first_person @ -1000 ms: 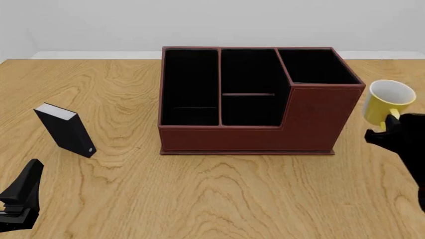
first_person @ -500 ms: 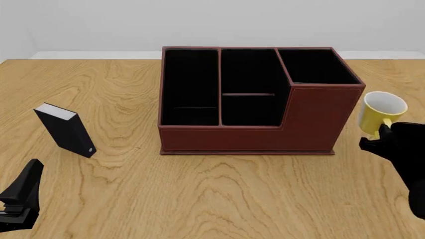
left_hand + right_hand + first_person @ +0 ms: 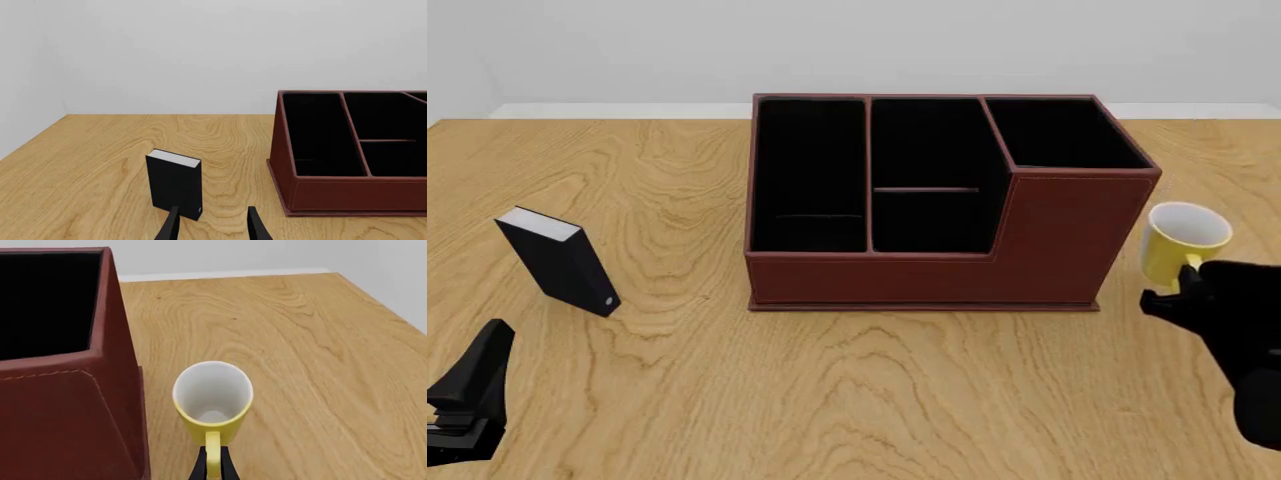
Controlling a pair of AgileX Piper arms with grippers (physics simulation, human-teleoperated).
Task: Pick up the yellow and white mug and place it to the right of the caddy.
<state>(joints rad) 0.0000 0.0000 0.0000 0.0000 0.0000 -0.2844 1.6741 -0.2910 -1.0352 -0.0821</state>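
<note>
The yellow and white mug [image 3: 1182, 245] stands upright just right of the caddy's tall end, low over the table. My right gripper [image 3: 1177, 292] is shut on its yellow handle. In the right wrist view the mug [image 3: 212, 399] shows its white inside, with the handle pinched between the gripper's [image 3: 213, 467] black fingers and the caddy wall [image 3: 73, 405] close beside it. The reddish-brown caddy [image 3: 1054, 240] sits mid-table with black compartments. My left gripper [image 3: 478, 375] rests open at the near left, holding nothing; its fingers [image 3: 171, 226] point toward a black box. Whether the mug touches the table I cannot tell.
A small black box with a white top [image 3: 558, 260] stands upright on the left of the table, also in the left wrist view as the black box [image 3: 175, 184], with the caddy [image 3: 347, 192] beside it. The table's right edge [image 3: 387, 305] runs past the mug.
My right gripper has come down with the mug and shifted slightly left toward the caddy. The left arm, black box and caddy have not moved.
</note>
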